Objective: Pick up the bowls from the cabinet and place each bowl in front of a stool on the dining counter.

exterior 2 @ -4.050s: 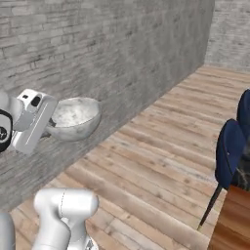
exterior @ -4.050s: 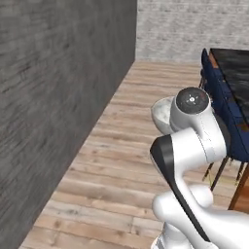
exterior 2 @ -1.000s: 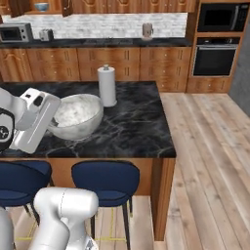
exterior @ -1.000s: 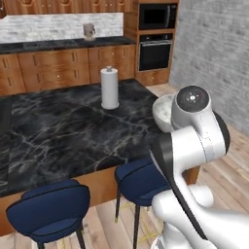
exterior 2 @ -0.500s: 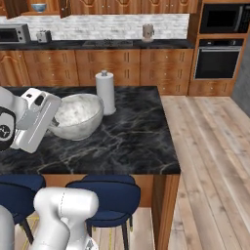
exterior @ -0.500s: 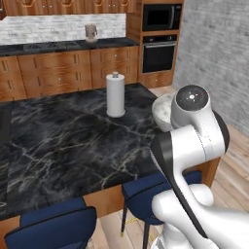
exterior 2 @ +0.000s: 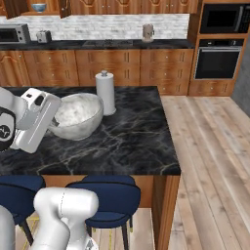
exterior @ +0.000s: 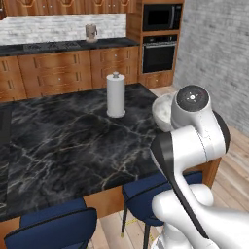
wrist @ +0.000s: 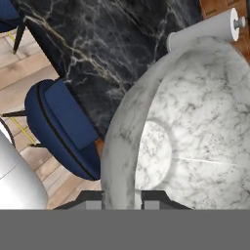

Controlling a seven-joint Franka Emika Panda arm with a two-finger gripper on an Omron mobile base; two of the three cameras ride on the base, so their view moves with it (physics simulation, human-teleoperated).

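My gripper [exterior 2: 52,123] is shut on the rim of the mottled grey-white marble bowl [exterior 2: 77,115], holding it tilted above the near part of the dining counter [exterior 2: 132,139]. The hand view shows the fingertips [wrist: 91,198] clamping the bowl [wrist: 195,127] rim, with a navy stool [wrist: 63,127] below the counter's edge [wrist: 93,46]. Behind my arm the bowl [exterior: 162,110] peeks out over the counter [exterior: 68,141]. Two stools [exterior 2: 105,195] [exterior 2: 13,193] stand under the near edge. A blue-and-white bowl [exterior 2: 39,7] sits in the wall cabinet [exterior 2: 17,7] far back left.
A white paper towel roll [exterior 2: 105,92] stands upright on the counter just behind the held bowl. A back counter carries a microwave [exterior 2: 14,33], a toaster [exterior 2: 44,36] and a jar [exterior 2: 148,31]. A built-in oven [exterior 2: 217,58] stands far right. Wood floor [exterior 2: 210,146] lies right of the island.
Both base views have shifted as the base turned from the wall to the island and came a little nearer; it now stands still. The marble bowl stays clamped in my gripper.
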